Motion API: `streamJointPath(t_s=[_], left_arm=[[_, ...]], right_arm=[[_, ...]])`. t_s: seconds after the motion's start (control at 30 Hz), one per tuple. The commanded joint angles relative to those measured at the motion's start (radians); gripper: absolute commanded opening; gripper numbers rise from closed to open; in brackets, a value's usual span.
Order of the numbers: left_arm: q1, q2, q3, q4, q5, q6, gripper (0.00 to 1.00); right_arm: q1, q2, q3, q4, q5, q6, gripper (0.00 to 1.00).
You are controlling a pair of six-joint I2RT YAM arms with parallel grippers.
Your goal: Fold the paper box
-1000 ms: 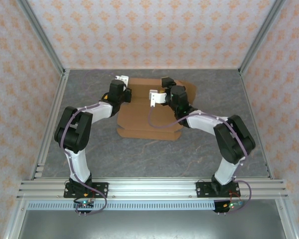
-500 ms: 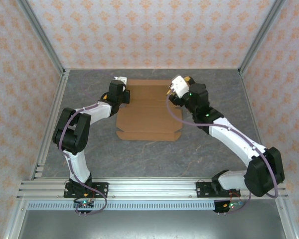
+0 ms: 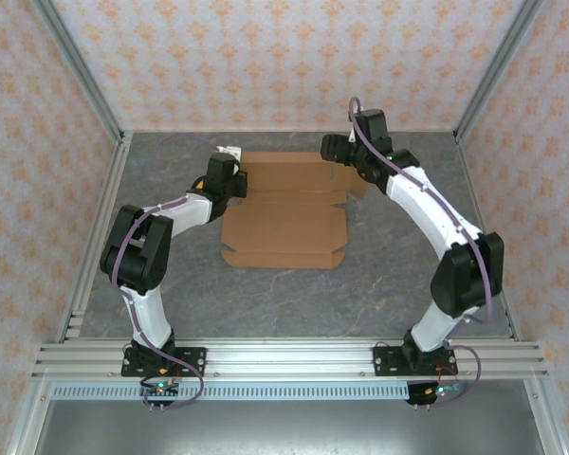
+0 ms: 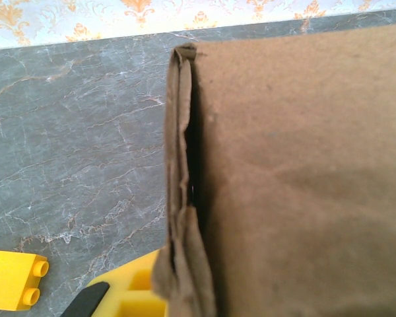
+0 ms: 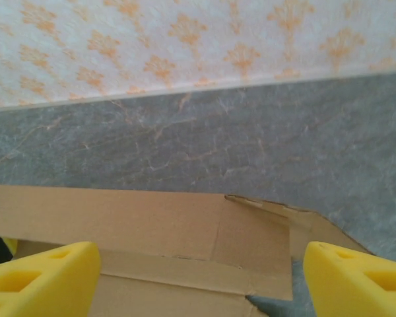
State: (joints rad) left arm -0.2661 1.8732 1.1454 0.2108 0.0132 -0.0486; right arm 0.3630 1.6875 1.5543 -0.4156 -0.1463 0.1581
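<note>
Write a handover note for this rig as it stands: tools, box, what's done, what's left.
left tool: shut, apparently pinching the doubled-over far-left edge of the paper box.
right tool: open, holding nothing, hovering over the box's far-right corner flap.
Box: lies mostly flat on the table, between the arms.
Done: left edge folded over.
Left: the other flaps and walls, except the raised far wall, are not yet raised or tucked, so there is no closed box yet.
</note>
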Motion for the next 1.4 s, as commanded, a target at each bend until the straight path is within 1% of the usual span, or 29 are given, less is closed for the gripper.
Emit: streamJointPath(t_s=[0.0,0.1,0.4,0.73,0.83,0.93,0.97,1.07,1.1,1.27,1.37], left_arm=[[0.008,-0.019,0.007,0.012,-0.022,-0.014,0.00],[0.008,-0.017,0.006,0.012,-0.021,-0.016,0.00],[0.008,-0.016,0.001,0.018,-0.013,-0.023,0.00],[0.006,-0.016,-0.004,0.021,-0.011,-0.029,0.00],[0.007,-0.014,-0.004,0.019,-0.011,-0.029,0.00],[0.007,-0.014,-0.004,0.019,-0.012,-0.029,0.00],[0.007,-0.014,-0.002,0.019,-0.013,-0.029,0.00],[0.008,-0.013,0.001,0.011,-0.014,-0.028,0.00],[0.008,-0.013,0.001,0.009,-0.015,-0.027,0.00],[0.007,-0.017,0.001,0.003,-0.022,-0.028,0.00],[0.007,-0.022,-0.001,0.000,-0.027,-0.029,0.00]], right_arm=[[-0.018,0.057,0.084,-0.120,-0.053,0.117,0.81],[-0.036,0.115,0.127,-0.132,-0.116,0.150,0.80],[-0.036,0.207,0.156,-0.112,-0.206,0.212,0.76],[-0.053,0.231,0.083,0.049,-0.346,0.358,0.59],[-0.069,0.223,0.066,0.080,-0.361,0.374,0.53],[-0.087,0.204,0.034,0.119,-0.377,0.385,0.51],[-0.089,0.198,0.031,0.115,-0.374,0.376,0.53],[-0.088,0.158,0.034,0.057,-0.308,0.312,0.75],[-0.091,0.135,0.020,0.047,-0.278,0.292,0.79],[-0.102,-0.008,-0.089,0.032,-0.184,0.215,0.88],[-0.104,-0.114,-0.217,0.058,-0.159,0.193,0.89]])
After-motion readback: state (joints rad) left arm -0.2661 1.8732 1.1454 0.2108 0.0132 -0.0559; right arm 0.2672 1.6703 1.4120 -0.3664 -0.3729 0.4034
